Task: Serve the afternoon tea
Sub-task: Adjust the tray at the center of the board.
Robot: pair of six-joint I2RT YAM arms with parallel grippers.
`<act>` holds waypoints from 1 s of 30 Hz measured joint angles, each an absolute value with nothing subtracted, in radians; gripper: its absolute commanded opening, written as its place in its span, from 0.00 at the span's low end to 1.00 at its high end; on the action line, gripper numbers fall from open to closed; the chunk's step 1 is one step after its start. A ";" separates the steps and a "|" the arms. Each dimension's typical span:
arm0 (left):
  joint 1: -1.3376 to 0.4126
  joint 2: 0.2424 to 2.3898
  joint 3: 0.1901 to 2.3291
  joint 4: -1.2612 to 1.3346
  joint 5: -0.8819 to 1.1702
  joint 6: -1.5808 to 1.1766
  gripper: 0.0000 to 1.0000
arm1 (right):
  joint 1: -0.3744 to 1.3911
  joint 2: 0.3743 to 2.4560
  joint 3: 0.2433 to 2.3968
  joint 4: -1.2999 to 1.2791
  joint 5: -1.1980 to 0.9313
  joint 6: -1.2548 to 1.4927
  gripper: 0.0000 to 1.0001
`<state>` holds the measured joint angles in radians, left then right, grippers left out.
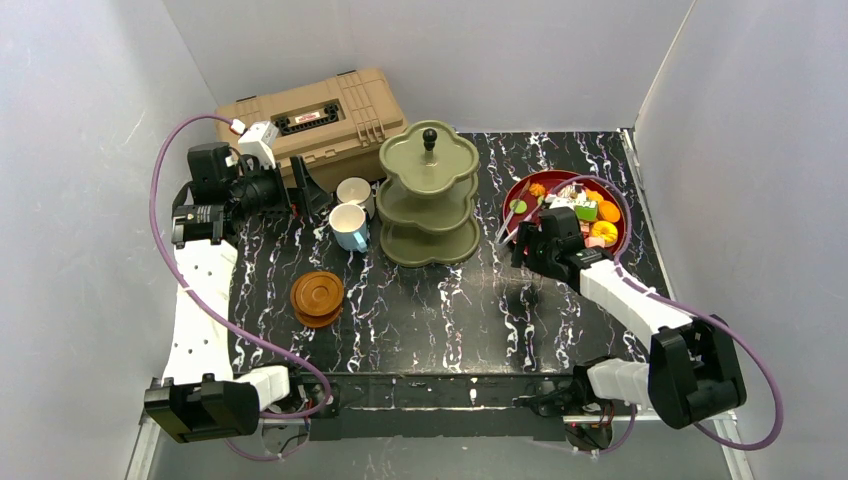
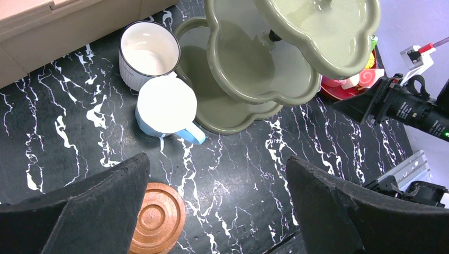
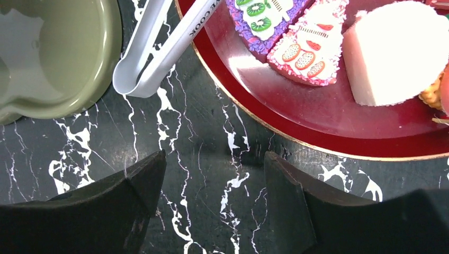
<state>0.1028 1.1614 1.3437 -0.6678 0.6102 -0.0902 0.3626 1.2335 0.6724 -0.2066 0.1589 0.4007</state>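
The olive-green three-tier stand (image 1: 430, 195) stands mid-table with bare tiers. Left of it are a white mug (image 1: 354, 191) and a light-blue mug (image 1: 349, 227), and brown saucers (image 1: 318, 298) sit stacked nearer the front. Toy cakes (image 1: 590, 212) fill a red plate (image 1: 520, 190) at the right, with white tongs (image 1: 513, 217) lying over its left rim. My left gripper (image 1: 312, 195) hangs open above the table beside the mugs (image 2: 167, 106), holding nothing. My right gripper (image 3: 214, 164) is open over bare table just below the tongs (image 3: 159, 47) and the plate's rim (image 3: 296, 135).
A tan toolbox (image 1: 312, 120) sits at the back left behind the mugs. Grey walls close in the table on three sides. The marbled black table (image 1: 450, 310) has open surface in front of the stand.
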 measured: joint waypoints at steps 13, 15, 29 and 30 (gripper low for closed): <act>0.103 1.148 1.344 -0.667 0.614 -0.090 0.99 | 0.402 1.390 0.910 -0.205 0.233 0.442 0.80; 0.103 1.148 1.344 -0.668 0.614 -0.090 0.99 | 0.402 1.418 0.910 -0.194 0.229 0.442 0.80; 0.103 1.148 1.344 -0.667 0.614 -0.098 0.99 | 0.402 1.535 0.911 -0.128 0.176 0.438 0.87; 0.103 1.147 1.344 -0.667 0.614 -0.098 0.99 | 0.402 1.552 0.911 -0.120 0.171 0.436 0.87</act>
